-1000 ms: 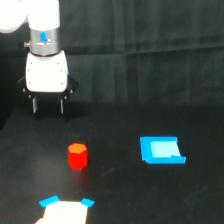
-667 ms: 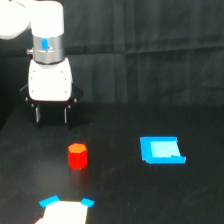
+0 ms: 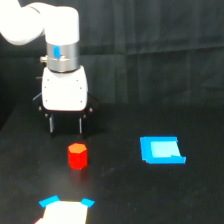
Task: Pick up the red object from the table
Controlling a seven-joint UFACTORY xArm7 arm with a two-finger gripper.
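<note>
A: Gripper [image 3: 65,126] — what's it doing?

B: It's hanging fingers-down from the white arm [image 3: 61,55], fingers [image 3: 50,124] spread apart, grasping nothing.

A: And the red object [image 3: 77,155]?

B: It's standing upright on the table [image 3: 125,200], just in front of the gripper, a little toward the exterior view's right of the gap. Nothing is touching it.

A: Anything else lying around?

B: A flat blue piece [image 3: 161,150] is sitting well off toward the exterior view's right. A pale patch with blue corners [image 3: 65,210] is showing at the bottom edge, near the red object.
</note>
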